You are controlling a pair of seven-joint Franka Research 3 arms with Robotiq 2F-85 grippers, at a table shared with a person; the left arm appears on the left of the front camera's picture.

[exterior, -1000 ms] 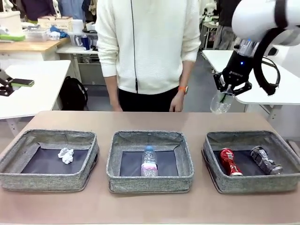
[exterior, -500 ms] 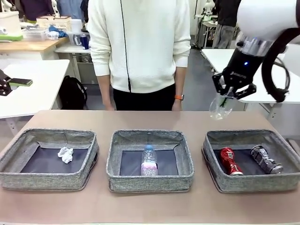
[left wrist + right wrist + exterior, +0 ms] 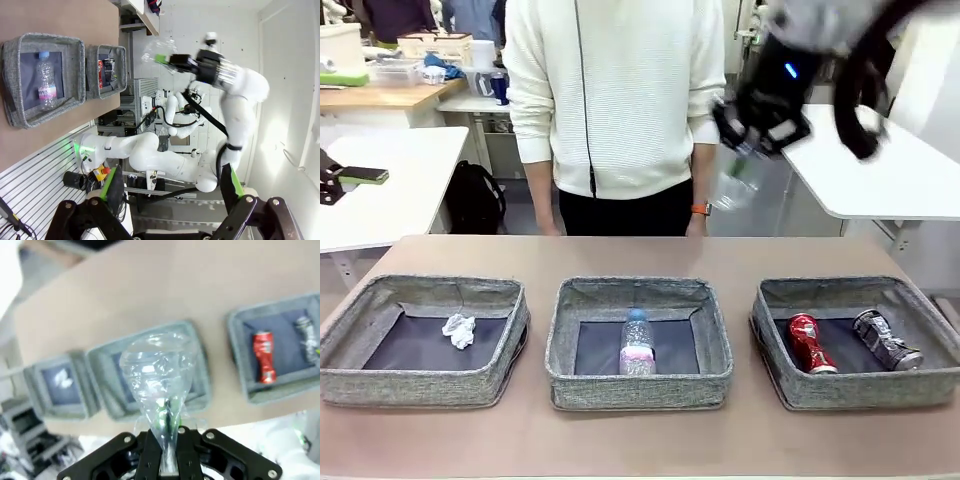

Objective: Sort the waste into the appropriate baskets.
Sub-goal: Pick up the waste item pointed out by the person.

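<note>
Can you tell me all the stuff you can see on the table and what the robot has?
Baskets: three, grey woven fabric, side by side on the brown table.
Paper ball: one, white, in the left basket.
Plastic bottle: one, clear with a pale label, lying in the middle basket.
Red can: one, crushed, in the right basket.
Dark can: one, crushed, in the right basket beside the red can.
Crushed plastic container: one, clear, held in the air above the table.
Person: one, white top, standing at the far side.
Right hand: shut on the crushed plastic container.
Left hand: open, holding nothing.
</note>
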